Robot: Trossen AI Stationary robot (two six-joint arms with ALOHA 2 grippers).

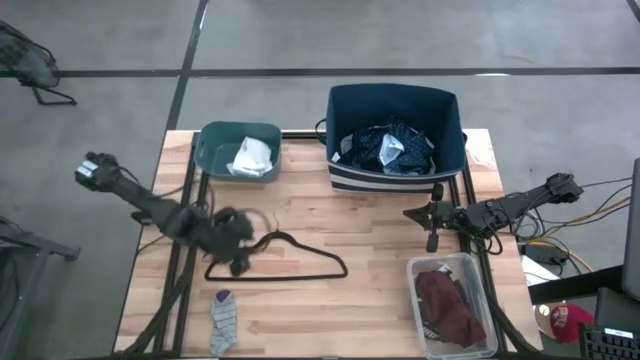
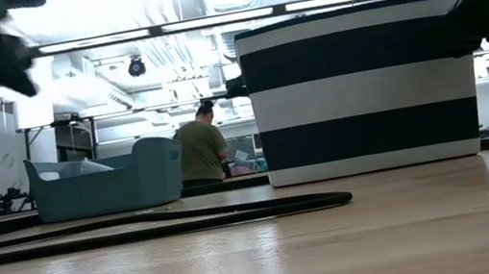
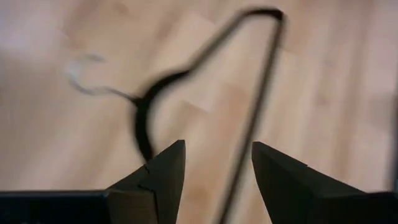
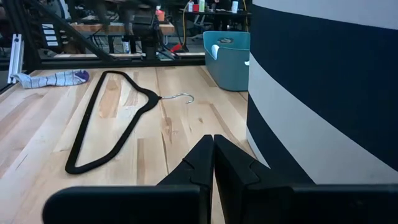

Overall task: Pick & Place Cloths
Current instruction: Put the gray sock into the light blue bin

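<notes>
- High view: nearest the bottom edge is a grey sock (image 1: 223, 320) with a purple toe, lying loose on the wooden table (image 1: 380, 300), so that one's not sorted yet. Well to its right, a clear bin (image 1: 478, 345) holds a maroon piece (image 1: 447, 305). Up top, the teal tub (image 1: 215, 140) has a white cloth (image 1: 251, 157) in it, and the navy striped basket (image 1: 345, 110) holds a navy patterned top (image 1: 390, 148). The left gripper (image 1: 240, 262) hangs over the left side of the black hanger (image 1: 300, 262); the right gripper (image 1: 432, 238) waits just in front of the basket.
- Low view: bare tabletop is closest, then the hanger lying flat as a dark line (image 2: 189, 221). Behind it are the teal tub (image 2: 106, 182) and the striped basket (image 2: 359, 91), with a person (image 2: 200, 151) standing in the room beyond. I can't judge either gripper's fingers from here.
- Left wrist view: the fingers (image 3: 161, 180) stand well apart with nothing between them, and the hanger (image 3: 186, 74) lies blurry on the wood below. No cloth in sight.
- Right wrist view: the fingers (image 4: 202, 165) are pressed together, holding nothing. Past them are the hanger (image 4: 106, 124), the sock (image 4: 53, 78) at the far edge, the tub (image 4: 227, 59), and the basket wall (image 4: 323, 93) just beside the gripper.
- My take: mostly done. Three containers are loaded and the sock looks like the only cloth left out.
</notes>
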